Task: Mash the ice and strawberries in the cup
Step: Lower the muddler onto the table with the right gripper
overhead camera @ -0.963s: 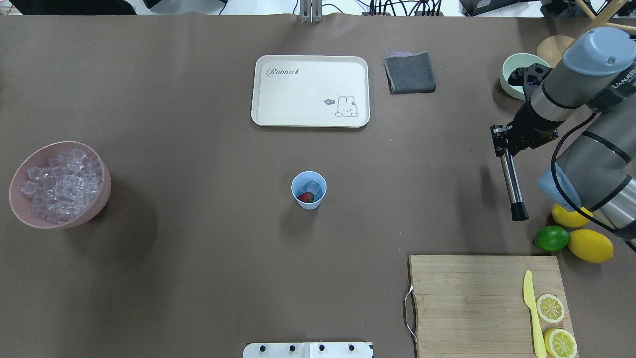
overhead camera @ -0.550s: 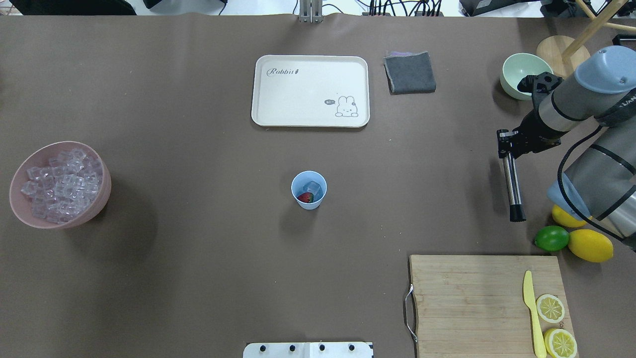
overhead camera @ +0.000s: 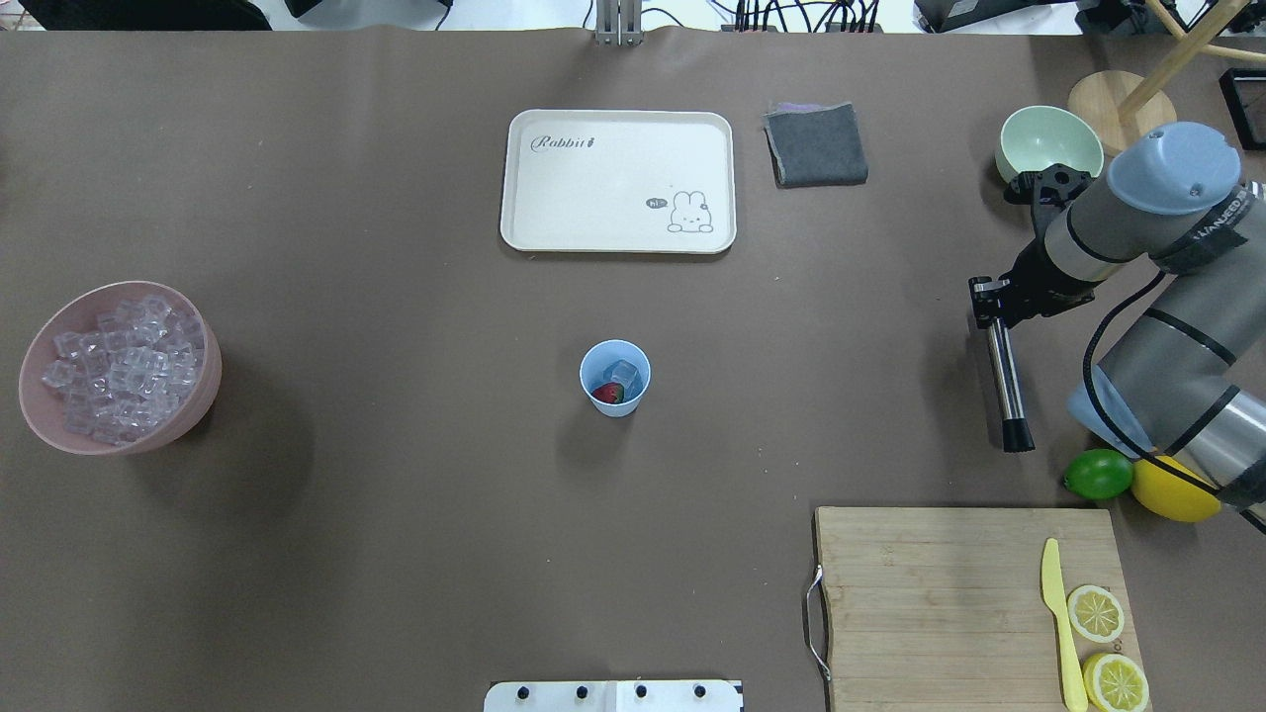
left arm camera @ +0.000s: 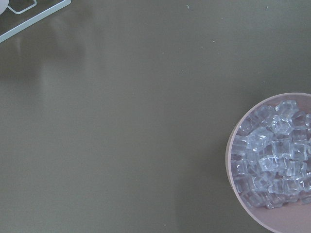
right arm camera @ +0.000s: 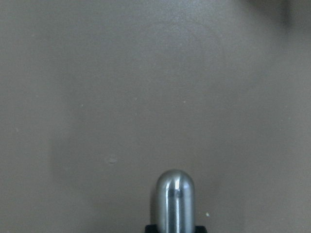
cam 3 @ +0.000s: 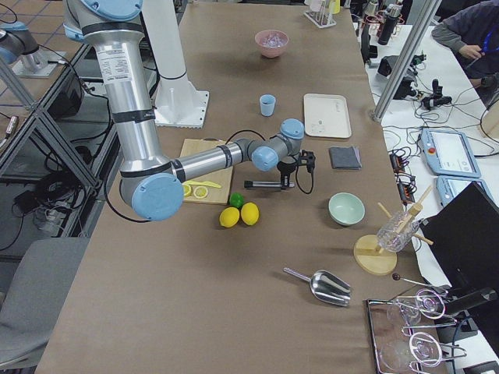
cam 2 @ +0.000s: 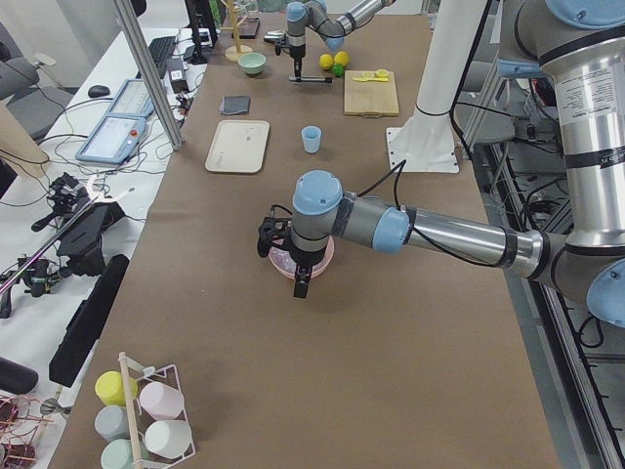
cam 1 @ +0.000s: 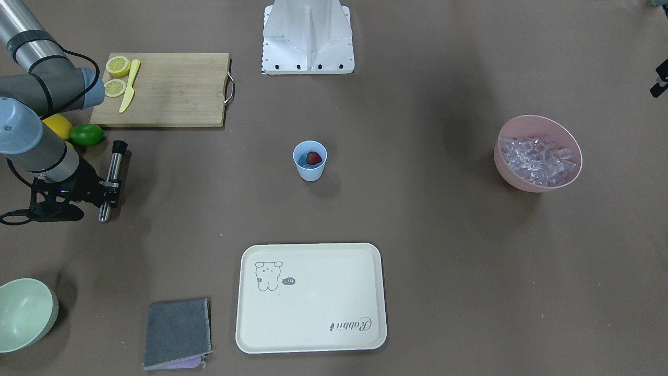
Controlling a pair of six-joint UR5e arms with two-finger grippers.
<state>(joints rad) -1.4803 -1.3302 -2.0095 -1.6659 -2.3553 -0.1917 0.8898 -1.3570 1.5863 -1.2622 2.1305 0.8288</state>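
The right gripper was clamped on a steel muddler, level, right of the cup. State of the left gripper could not be told

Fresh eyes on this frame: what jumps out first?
The right gripper, at the right edge of the overhead view, is shut on a steel muddler held roughly level, well away from the light-blue cup. That cup stands alone in the middle with a red strawberry and ice inside. At far left sits a pink bowl heaped with ice cubes.
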